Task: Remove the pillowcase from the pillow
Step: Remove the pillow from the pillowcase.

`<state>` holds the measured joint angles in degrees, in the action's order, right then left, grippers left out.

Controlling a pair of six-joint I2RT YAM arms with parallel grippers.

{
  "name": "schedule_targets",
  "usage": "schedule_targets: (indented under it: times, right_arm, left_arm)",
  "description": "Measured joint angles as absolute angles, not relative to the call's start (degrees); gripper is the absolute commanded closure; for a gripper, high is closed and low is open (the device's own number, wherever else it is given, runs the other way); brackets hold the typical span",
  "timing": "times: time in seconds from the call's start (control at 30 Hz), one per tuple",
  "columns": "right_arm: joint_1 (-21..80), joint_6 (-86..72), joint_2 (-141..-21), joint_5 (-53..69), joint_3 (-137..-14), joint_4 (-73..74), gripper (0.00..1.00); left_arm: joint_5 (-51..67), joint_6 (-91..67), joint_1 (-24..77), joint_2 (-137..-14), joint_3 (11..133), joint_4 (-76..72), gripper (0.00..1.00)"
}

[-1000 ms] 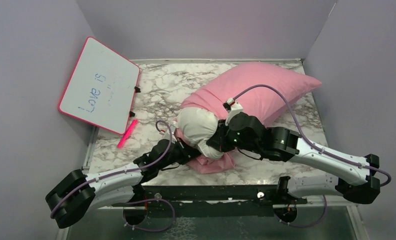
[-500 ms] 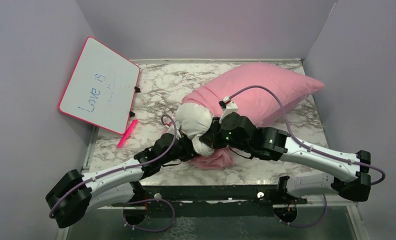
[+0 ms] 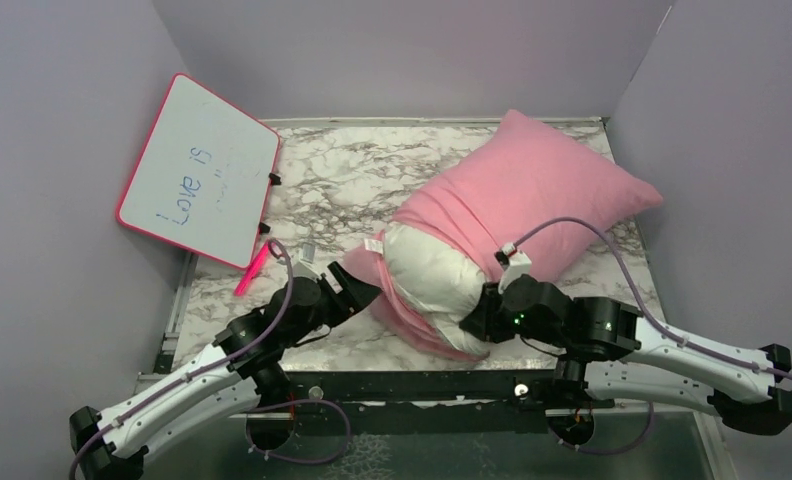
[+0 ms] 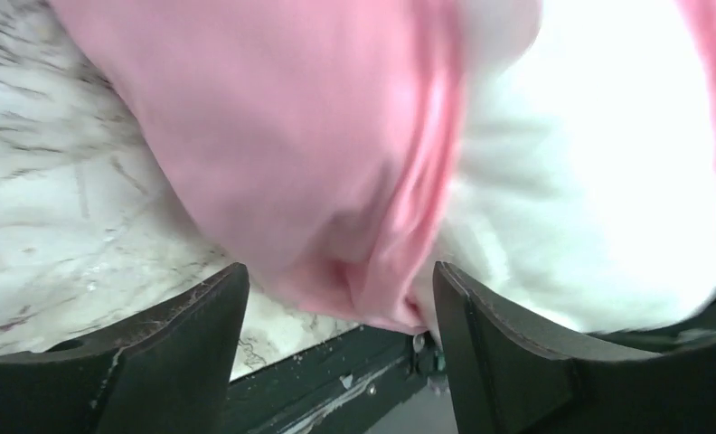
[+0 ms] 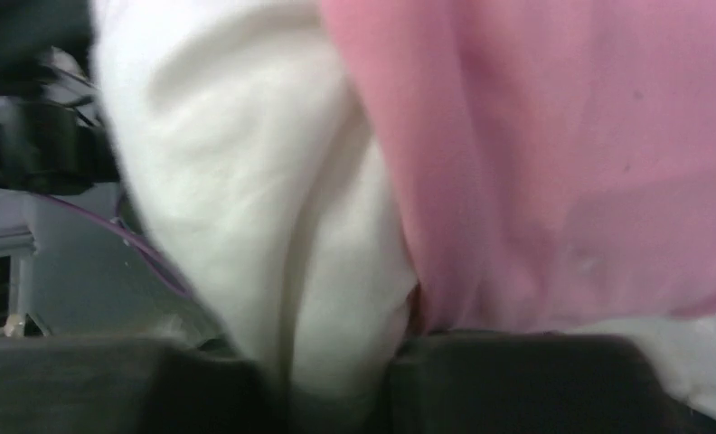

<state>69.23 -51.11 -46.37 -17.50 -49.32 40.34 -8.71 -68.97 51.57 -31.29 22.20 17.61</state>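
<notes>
The pink pillowcase [image 3: 532,195] covers the far part of the pillow [image 3: 427,280], whose white near end bulges out bare. My left gripper [image 3: 364,290] is open just left of the bunched pink edge. In the left wrist view its fingers [image 4: 192,344] stand wide apart; the pillowcase [image 4: 291,136] hangs between them, unpinched, beside the pillow [image 4: 589,181]. My right gripper [image 3: 475,325] is at the pillow's near right corner. In the right wrist view a fold of the pillow [image 5: 246,181] fills the gap of the right gripper [image 5: 336,371], next to the pillowcase [image 5: 562,163].
A pink-framed whiteboard [image 3: 200,170] leans on the left wall, with a pink marker [image 3: 255,267] below it on the marble table [image 3: 342,180]. Grey walls close in the back and both sides. A dark rail [image 3: 422,385] runs along the near edge.
The left gripper has let go of the pink fabric, opened and drawn back left. The right arm has pulled back towards its base, and the pillow has shifted right and dropped flat.
</notes>
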Motion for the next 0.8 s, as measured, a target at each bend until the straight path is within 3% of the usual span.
schedule_targets:
  times: [0.07,0.1,0.27,0.5,0.8]
  right_arm:
    - [69.2,-52.4,-42.1,-15.2,-44.4,44.6,0.39]
    - [69.1,-53.2,-41.1,-14.2,-42.8,46.8,0.33]
    - [69.1,-55.5,-40.0,-13.6,-44.7,55.9,0.17]
    - [68.9,-47.8,-45.2,-15.6,-65.8,57.3,0.17]
    - [68.9,-33.9,-67.1,-15.9,-80.1,56.2,0.24]
  left_arm:
    - [-12.3,-68.5,51.5,-29.6,24.8,22.5,0.22]
    - [-13.6,-68.3,51.5,-29.6,25.9,24.2,0.21]
    - [-17.3,-65.4,51.5,-34.9,31.2,29.1,0.19]
    - [-18.1,-61.0,51.5,-43.2,35.8,31.0,0.16]
    - [-17.5,-58.0,51.5,-43.9,37.6,30.6,0.16]
